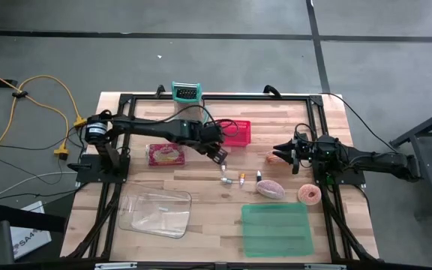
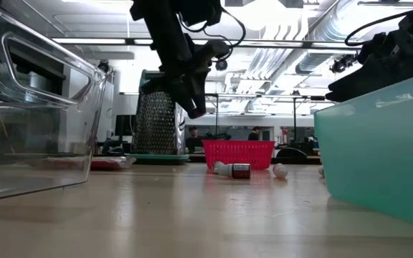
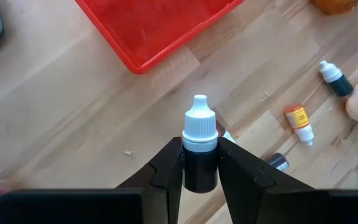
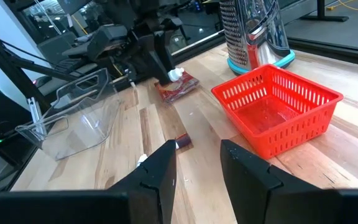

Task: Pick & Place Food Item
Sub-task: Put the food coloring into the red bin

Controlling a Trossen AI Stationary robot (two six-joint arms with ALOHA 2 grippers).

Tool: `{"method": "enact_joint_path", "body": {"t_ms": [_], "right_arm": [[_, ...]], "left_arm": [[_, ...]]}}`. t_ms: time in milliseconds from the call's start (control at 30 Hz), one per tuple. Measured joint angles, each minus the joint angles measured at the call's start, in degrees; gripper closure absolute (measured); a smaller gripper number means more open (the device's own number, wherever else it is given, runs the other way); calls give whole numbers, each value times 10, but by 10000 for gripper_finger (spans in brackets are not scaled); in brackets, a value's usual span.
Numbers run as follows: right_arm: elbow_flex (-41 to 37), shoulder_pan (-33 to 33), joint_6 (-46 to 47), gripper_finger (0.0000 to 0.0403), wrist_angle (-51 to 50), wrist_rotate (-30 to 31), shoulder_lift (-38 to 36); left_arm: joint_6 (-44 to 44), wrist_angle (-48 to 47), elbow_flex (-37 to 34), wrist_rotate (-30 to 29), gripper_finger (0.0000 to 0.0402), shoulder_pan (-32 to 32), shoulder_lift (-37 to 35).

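Clearance looks fine: bare wood between the red basket and the small bottles lying on the table; clear tub and green bin sit near the front edge, well apart from the arms.

Left gripper hangs above the table just beside the red basket, fingers clamped on a dark bottle with a white cap, held roughly level and clear of the wood.

Right gripper waits over the right side of the table, fingers parted with a narrow gap, holding nothing.

Grater stands at the back edge, a red food packet lies left of the basket, a donut and a pink item lie right of the bottles. Grey floor with yellow cables surrounds the table; workshop room with people far behind.
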Motion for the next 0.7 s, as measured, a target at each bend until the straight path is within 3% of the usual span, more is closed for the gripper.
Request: {"method": "enact_joint_path", "body": {"t_ms": [367, 700], "right_arm": [[0, 0, 0, 289, 0, 0, 0], [0, 0, 0, 289, 0, 0, 1]], "left_arm": [[102, 96, 0, 15, 315, 67, 19], [153, 188, 1, 117, 315, 141, 71]]}}
